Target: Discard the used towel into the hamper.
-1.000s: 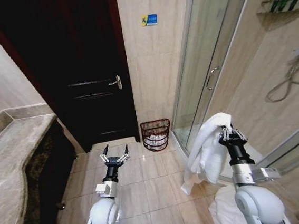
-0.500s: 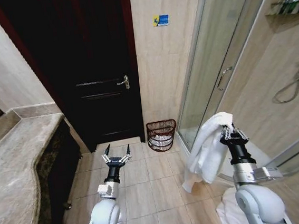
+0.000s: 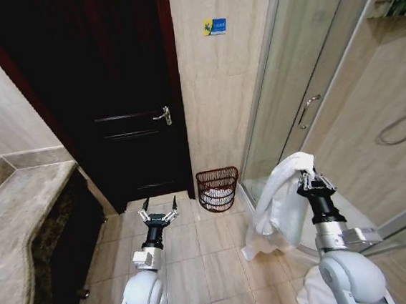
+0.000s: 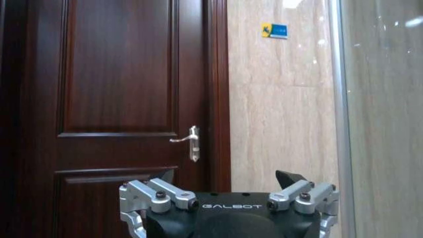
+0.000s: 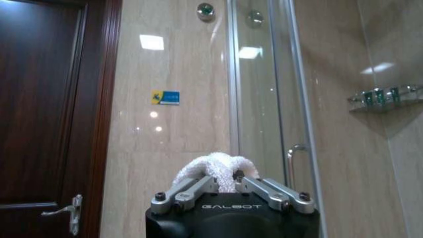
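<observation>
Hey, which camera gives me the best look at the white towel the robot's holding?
The head view: the towel shows whole there, draped from the right end effector, its tail hanging toward the floor. The right wrist view catches just a bunched fold pinched between the fingers. The left wrist view looks at the door.

White towel (image 3: 280,205) draped limp from right end effector (image 3: 312,182), dark ribbed hamper (image 3: 217,189) upright against wall (white cloth inside)
</observation>
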Controlling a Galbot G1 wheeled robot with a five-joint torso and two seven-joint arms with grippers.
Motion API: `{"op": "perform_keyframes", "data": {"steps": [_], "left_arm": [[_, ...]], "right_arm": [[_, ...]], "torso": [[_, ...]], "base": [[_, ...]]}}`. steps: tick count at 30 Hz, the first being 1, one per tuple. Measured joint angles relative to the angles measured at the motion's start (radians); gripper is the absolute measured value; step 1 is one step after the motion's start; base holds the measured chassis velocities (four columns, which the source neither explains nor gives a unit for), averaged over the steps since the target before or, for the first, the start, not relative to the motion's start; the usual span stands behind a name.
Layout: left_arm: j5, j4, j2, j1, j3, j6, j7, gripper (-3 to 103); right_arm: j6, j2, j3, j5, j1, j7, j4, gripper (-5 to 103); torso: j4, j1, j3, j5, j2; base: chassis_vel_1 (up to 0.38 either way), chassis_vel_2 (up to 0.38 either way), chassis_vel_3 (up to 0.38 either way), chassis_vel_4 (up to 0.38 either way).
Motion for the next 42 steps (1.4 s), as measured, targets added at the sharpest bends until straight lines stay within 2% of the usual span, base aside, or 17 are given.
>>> {"op": "perform_keyframes", "data": {"steps": [9,13,18,21,22,25,26,29,30,33,34,36,37,38,40,42], "left_arm": [[0.000,0.018,-0.003,-0.014,0.004,0.000,0.000,100],[-0.003,0.022,-0.003,-0.003,0.007,-0.001,0.000,100],[-0.006,0.036,-0.007,0.009,0.004,-0.012,-0.001,100],[-0.008,0.037,-0.019,0.035,-0.012,-0.030,-0.006,100],[-0.008,0.037,-0.019,0.035,-0.012,-0.030,-0.006,100],[-0.013,0.026,-0.012,0.065,-0.022,-0.033,-0.031,100],[-0.013,0.026,-0.012,0.065,-0.022,-0.033,-0.031,100],[-0.039,0.021,0.017,0.089,-0.030,-0.034,-0.045,100],[-0.039,0.021,0.017,0.089,-0.030,-0.034,-0.045,100],[-0.034,0.037,0.011,0.094,-0.046,-0.063,-0.051,100],[-0.034,0.037,0.011,0.094,-0.046,-0.063,-0.051,100],[-0.005,0.056,-0.008,0.086,-0.049,-0.085,-0.058,100],[-0.005,0.056,-0.008,0.086,-0.049,-0.085,-0.058,100],[0.013,0.066,-0.020,0.077,-0.050,-0.093,-0.061,100],[0.018,0.070,-0.026,0.071,-0.049,-0.094,-0.061,100],[0.011,0.076,-0.042,0.052,-0.043,-0.091,-0.061,100]], "right_arm": [[0.004,0.006,-0.008,-0.022,0.005,0.000,-0.007,5],[-0.026,-0.005,-0.010,-0.008,0.016,0.019,0.022,5],[-0.074,-0.063,0.002,0.062,0.039,0.041,0.049,5],[-0.111,-0.145,0.006,0.175,0.093,0.051,0.054,5],[-0.111,-0.145,0.006,0.175,0.093,0.051,0.054,5],[-0.165,-0.271,0.022,0.324,0.209,0.071,0.031,5],[-0.165,-0.271,0.022,0.324,0.209,0.071,0.031,5],[-0.201,-0.387,0.030,0.450,0.352,0.087,-0.029,5],[-0.201,-0.387,0.030,0.450,0.352,0.087,-0.029,5],[-0.230,-0.487,0.005,0.546,0.552,0.083,-0.140,5],[-0.230,-0.487,0.005,0.546,0.552,0.083,-0.140,5],[-0.265,-0.529,-0.043,0.606,0.722,0.083,-0.206,5],[-0.265,-0.529,-0.043,0.606,0.722,0.083,-0.206,5],[-0.278,-0.546,-0.078,0.629,0.828,0.086,-0.238,5],[-0.284,-0.554,-0.095,0.640,0.885,0.087,-0.256,5],[-0.312,-0.578,-0.137,0.686,1.026,0.088,-0.309,5]], "torso": [[0.0000,0.000,0.000,0.0001,0.000],[0.0000,0.001,0.000,0.0002,0.000],[0.0000,0.000,0.000,0.0000,0.000],[-0.0002,-0.001,0.000,0.0004,0.000],[-0.0002,-0.001,0.000,0.0004,0.000],[0.0001,-0.001,0.000,0.0003,0.000],[0.0001,-0.001,0.000,0.0003,0.000],[0.0001,0.000,0.000,0.0003,0.000],[0.0001,0.000,0.000,0.0003,0.000],[0.0001,0.000,0.000,0.0006,0.000],[0.0001,0.000,0.000,0.0006,0.000],[-0.0001,0.000,0.000,0.0006,0.000],[-0.0001,0.000,0.000,0.0006,0.000],[0.0002,0.000,0.000,0.0003,0.000],[0.0003,0.000,0.000,-0.0003,0.000],[0.0004,0.000,0.000,-0.0001,0.000]], "base": [[-0.125,0.120,0.118,-0.131],[-0.092,0.076,0.098,-0.065],[-0.014,0.012,0.009,-0.006],[0.021,-0.017,-0.036,0.013],[0.023,-0.019,-0.054,0.025],[0.000,0.000,0.000,0.000],[0.000,0.000,0.000,0.000],[0.000,0.000,0.000,0.000],[0.000,0.000,0.000,0.000],[0.000,0.000,0.000,0.000],[0.000,0.000,0.000,0.000],[0.000,0.000,0.000,0.000],[0.000,0.000,0.000,0.000],[0.000,0.000,0.000,0.000],[0.000,0.000,0.000,0.000],[0.000,0.000,0.000,0.000]]}}
